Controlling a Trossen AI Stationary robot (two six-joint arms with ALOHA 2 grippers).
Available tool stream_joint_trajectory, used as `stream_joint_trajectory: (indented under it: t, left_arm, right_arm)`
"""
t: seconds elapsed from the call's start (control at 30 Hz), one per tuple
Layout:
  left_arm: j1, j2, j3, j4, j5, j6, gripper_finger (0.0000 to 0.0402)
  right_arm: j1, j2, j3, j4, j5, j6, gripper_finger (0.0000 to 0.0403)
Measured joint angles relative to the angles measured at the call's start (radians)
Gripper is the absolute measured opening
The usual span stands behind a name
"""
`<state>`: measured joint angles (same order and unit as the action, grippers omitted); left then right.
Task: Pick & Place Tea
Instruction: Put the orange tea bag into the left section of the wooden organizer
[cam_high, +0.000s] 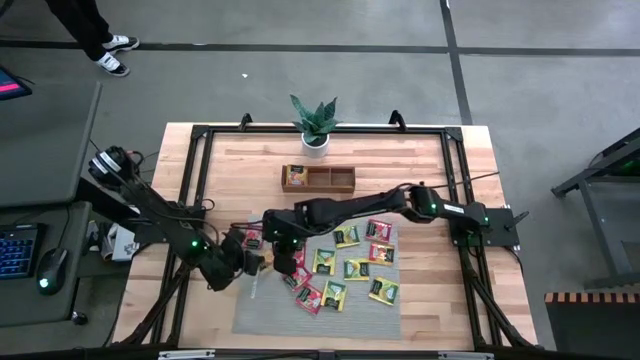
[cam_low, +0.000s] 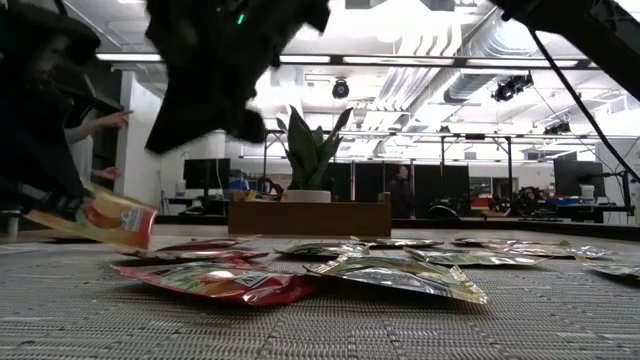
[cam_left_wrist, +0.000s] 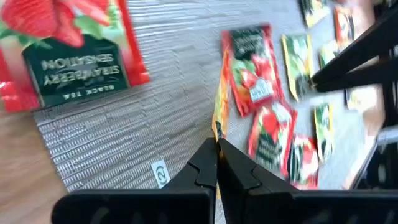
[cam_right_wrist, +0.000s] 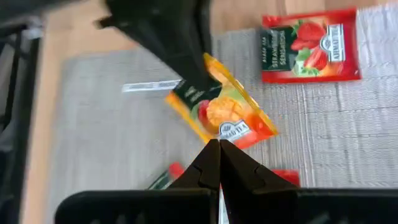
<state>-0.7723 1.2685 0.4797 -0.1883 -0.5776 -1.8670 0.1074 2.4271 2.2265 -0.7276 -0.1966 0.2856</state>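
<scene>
So, quick rundown:
Progress: early days; wooden tray (cam_high: 318, 179) near the far edge looks to hold one sachet at most, with a dozen or so sachets (cam_high: 345, 268) on the grey mat (cam_high: 262, 310).
Left gripper (cam_left_wrist: 217, 146): clenched on an orange tea sachet (cam_right_wrist: 221, 111), lifted over the mat's left edge.
Sachet pose: tilted, on edge, long axis sloping down.
Right gripper (cam_right_wrist: 219, 144): pinched shut, empty, just beside it.

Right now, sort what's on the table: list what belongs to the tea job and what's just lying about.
Belongs to the job:
- orange tea bag pinched in the left gripper
- loose tea bags on the grey mat
- wooden tray
- right gripper, fingers shut, hovering over the mat

Lying about:
- potted plant
- keyboard and mouse, off the table
</scene>
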Motion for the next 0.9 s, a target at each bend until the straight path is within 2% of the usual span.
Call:
stream_joint_trajectory:
  t: [0.3, 0.47, 0.67, 0.77, 0.9]
  left_arm:
    - [0.006, -0.136, 0.0, -0.004, 0.025, 0.329, 0.0]
    - [0.082, -0.218, 0.0, -0.002, 0.09, 0.491, 0.0]
    - [0.236, -0.283, 0.029, -0.036, 0.257, 0.698, 0.0]
    - [0.308, -0.286, 0.083, -0.129, 0.37, 0.8, 0.0]
    - [0.394, -0.269, 0.171, -0.264, 0.503, 0.952, 0.0]
  right_arm:
    - [0.0, -0.141, 0.002, -0.172, -0.073, -0.206, 0.0]
    - [-0.003, -0.167, 0.002, -0.287, -0.087, -0.266, 0.0]
    - [-0.003, -0.167, 0.002, -0.406, -0.077, -0.289, 0.0]
    - [-0.003, -0.17, 0.002, -0.444, -0.045, -0.289, 0.0]
    - [-0.005, -0.183, 0.002, -0.443, -0.058, -0.297, 0.0]
